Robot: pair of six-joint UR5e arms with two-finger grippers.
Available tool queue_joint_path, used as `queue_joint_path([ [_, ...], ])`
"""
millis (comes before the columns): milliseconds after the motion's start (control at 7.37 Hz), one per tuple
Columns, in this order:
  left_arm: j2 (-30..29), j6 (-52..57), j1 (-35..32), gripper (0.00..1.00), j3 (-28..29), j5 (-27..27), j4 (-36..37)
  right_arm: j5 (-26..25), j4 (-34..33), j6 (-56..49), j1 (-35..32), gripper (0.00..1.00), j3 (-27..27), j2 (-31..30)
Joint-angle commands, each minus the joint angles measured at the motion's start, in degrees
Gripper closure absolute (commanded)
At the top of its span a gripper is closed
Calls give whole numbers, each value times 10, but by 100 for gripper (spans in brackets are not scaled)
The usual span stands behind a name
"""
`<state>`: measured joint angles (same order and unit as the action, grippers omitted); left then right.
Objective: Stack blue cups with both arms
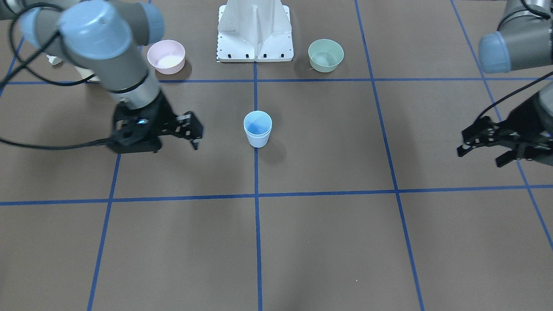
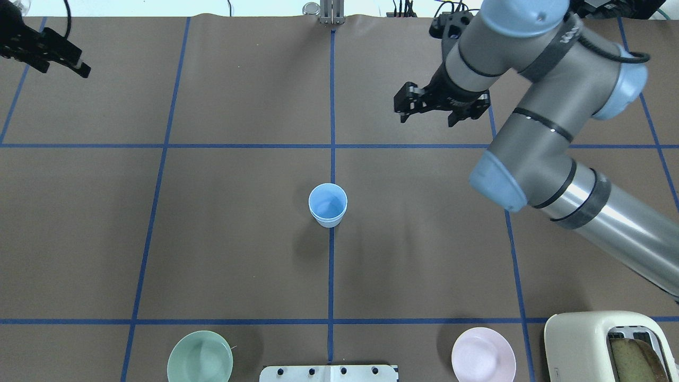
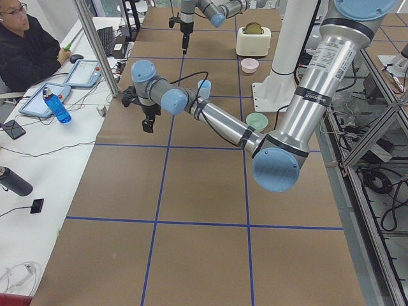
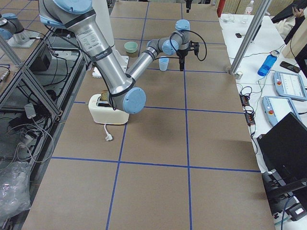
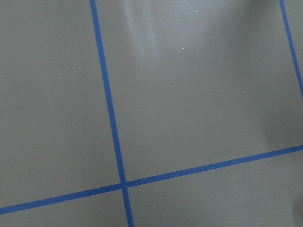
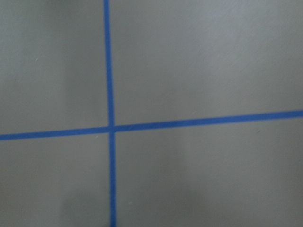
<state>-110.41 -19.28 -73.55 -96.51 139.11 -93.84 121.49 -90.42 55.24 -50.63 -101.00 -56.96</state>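
Evidently, overhead view: the blue cups [image 2: 328, 205] are entered as one upright unit at frame centre, on the vertical tape line; only one rim can be told here. The right gripper [image 2: 427, 119] is placed at upper right, jaws spread, nothing held, well apart from the cups. The left gripper [image 2: 63, 67] is placed in the upper left corner, jaws likewise spread and empty. A mint-green bowl [image 2: 200, 356], a pink bowl [image 2: 483, 354] and a toaster [image 2: 604, 345] are listed along the bottom edge.

Front-facing view: a doubled rim is shown on the cups at centre, so one is judged to be nested in the other. Both claws are shown parted and empty, at middle left and at the right edge.

Side views: the cups are seen upright in the upper middle; claw states are not judged here.

Wrist views: only the table [image 5: 199, 94] and blue tape [image 5: 110, 113] are shown; no cup, no fingers.

Step judged: the stack appears made and withdrawal is due. For this to be done well, the jaws should be left apart, the wrists raised before any sideways travel, and the right forearm held clear of the cups and the pink bowl.
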Motion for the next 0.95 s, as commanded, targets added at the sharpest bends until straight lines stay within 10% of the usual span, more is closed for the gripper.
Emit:
queue_joint_path([
  [0,39,125,-74,2,31,26,2,58,-1,-173,-113,0,4,-77],
  [814,96,254,-177,2,68,66,-28,126,2,-518,-330,0,129,-190],
])
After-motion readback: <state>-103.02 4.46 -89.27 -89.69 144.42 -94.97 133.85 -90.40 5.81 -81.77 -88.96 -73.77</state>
